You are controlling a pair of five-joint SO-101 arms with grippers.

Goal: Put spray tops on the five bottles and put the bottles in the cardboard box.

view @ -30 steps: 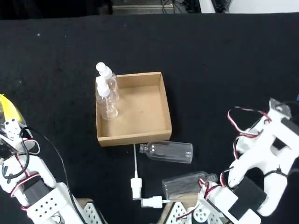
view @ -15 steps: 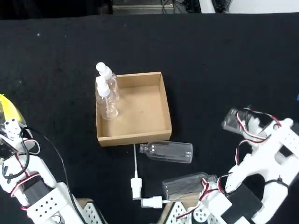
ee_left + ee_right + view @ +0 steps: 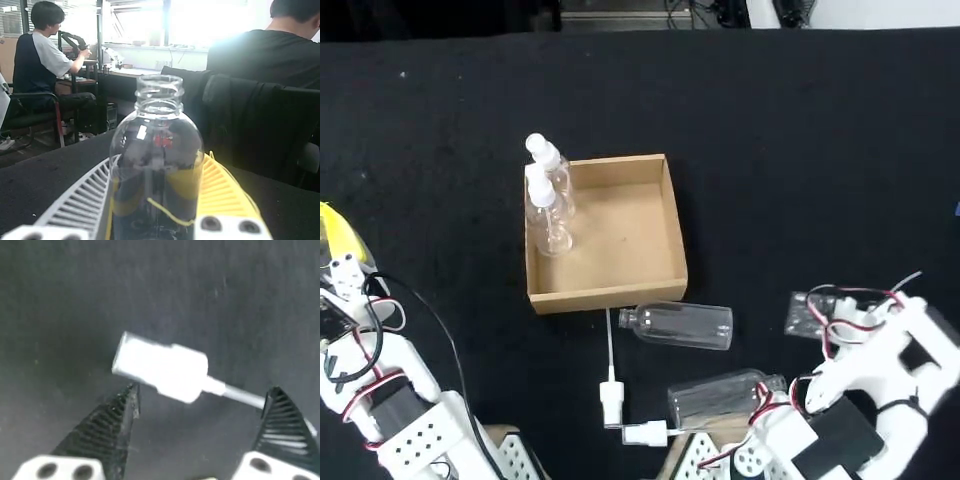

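A clear bottle (image 3: 156, 150) without a top stands upright in my left gripper (image 3: 159, 161), shut on it between a white and a yellow finger; this gripper (image 3: 334, 243) is at the table's left edge. My right gripper (image 3: 202, 392) is open just above the black cloth, with a white spray top (image 3: 160, 365) lying between its black fingertips. The right arm (image 3: 880, 365) is at the front right. Two capped bottles (image 3: 548, 195) stand at the left wall of the cardboard box (image 3: 620, 295). Two open bottles (image 3: 677, 326) (image 3: 720, 396) and two spray tops (image 3: 611, 392) (image 3: 646, 433) lie in front of it.
The table is covered with black cloth. The arm bases stand at the front edge, with red and white cables looping off the right arm (image 3: 840, 305). Beyond the table, people sit at desks in the room.
The right arm has turned its wrist and moved down a little, bringing its gripper low over the cloth. The left arm, the box and the loose bottles have kept still.
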